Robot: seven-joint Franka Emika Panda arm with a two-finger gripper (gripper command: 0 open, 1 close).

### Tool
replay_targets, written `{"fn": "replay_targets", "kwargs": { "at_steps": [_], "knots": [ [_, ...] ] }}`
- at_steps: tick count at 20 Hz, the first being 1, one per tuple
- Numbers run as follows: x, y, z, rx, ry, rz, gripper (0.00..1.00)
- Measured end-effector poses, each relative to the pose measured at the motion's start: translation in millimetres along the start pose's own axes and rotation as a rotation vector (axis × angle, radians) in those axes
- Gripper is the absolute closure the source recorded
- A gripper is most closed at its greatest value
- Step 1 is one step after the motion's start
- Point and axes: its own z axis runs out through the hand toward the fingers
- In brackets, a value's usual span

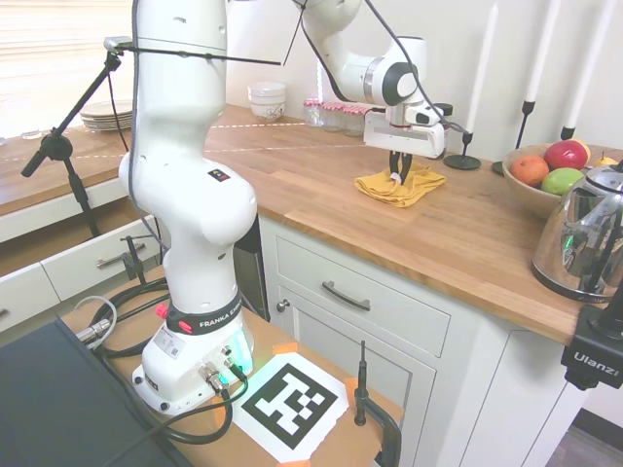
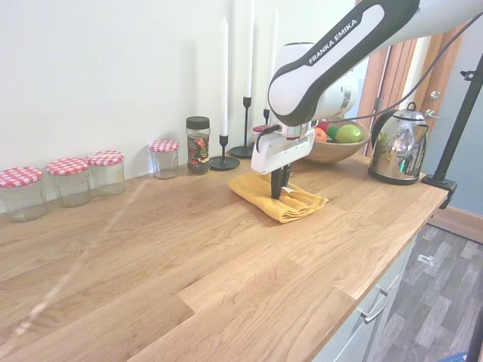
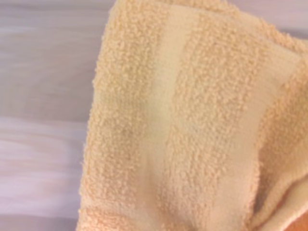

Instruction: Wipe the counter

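Note:
The counter (image 1: 321,185) (image 2: 189,256) is a long brown wooden top over white cabinets. A folded yellow terry cloth (image 1: 375,185) (image 2: 264,197) lies on it toward the back, and its looped weave fills the wrist view (image 3: 192,120). My gripper (image 1: 397,177) (image 2: 282,193) points straight down into the middle of the cloth. Its dark fingers stand close together, shut on a fold of the cloth, with the tips down at the counter's surface.
Several glass jars with red-checked lids (image 2: 68,177) and a dark-lidded jar (image 2: 198,145) line the wall. Black candle holders (image 2: 224,160), a fruit bowl (image 1: 545,175) and a metal kettle (image 1: 584,233) stand beyond the cloth. Stacked bowls (image 1: 267,99) and plates (image 1: 107,115) sit farther along.

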Motion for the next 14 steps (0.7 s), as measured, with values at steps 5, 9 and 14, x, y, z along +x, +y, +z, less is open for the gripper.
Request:
{"fn": "replay_targets", "kwargs": {
  "at_steps": [5, 9, 14],
  "knots": [
    [28, 54, 2, 0.022, -0.001, 0.033, 1.00],
    [40, 84, 2, 0.038, -0.001, 0.052, 1.00],
    [41, 96, 3, 0.049, 0.010, 0.058, 1.00]
  ]
}}
